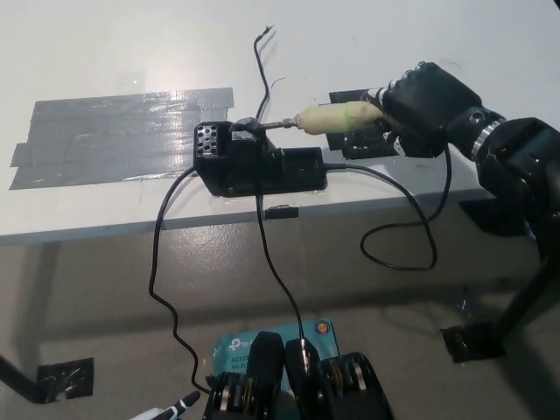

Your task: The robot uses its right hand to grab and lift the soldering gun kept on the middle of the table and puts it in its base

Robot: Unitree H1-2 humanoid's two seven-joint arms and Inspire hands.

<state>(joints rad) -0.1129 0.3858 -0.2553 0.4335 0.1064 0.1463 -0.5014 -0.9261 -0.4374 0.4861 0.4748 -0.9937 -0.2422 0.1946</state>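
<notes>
White surface (105,52), seen steeply from above, with a grey taped patch (122,136) toward its left part. Black base (258,164), close to the near edge at about mid-width, with a perforated block at its left end and cords running off the near edge to the floor. Black right robot hand (418,98), entering from the right, its fingers closed around the rear of the soldering gun (328,118); the gun is held roughly level above the surface, pale handle toward the hand, metal tip pointing left and reaching the holder opening at the top left of the base. Whether the tip is already inside the opening or only at its mouth cannot be told. The white left robot hand is not in view.

Risks, by judgement: the tip may strike the rim of the holder rather than enter, since the approach is nearly horizontal and the opening is small; a push along that line could slide the base toward the taped patch. The gun's cord (402,236), looping off the near edge below the hand, could pull on the handle and turn it within the grasp. Letting go before the gun is seated would leave it free to fall onto the surface.
</notes>
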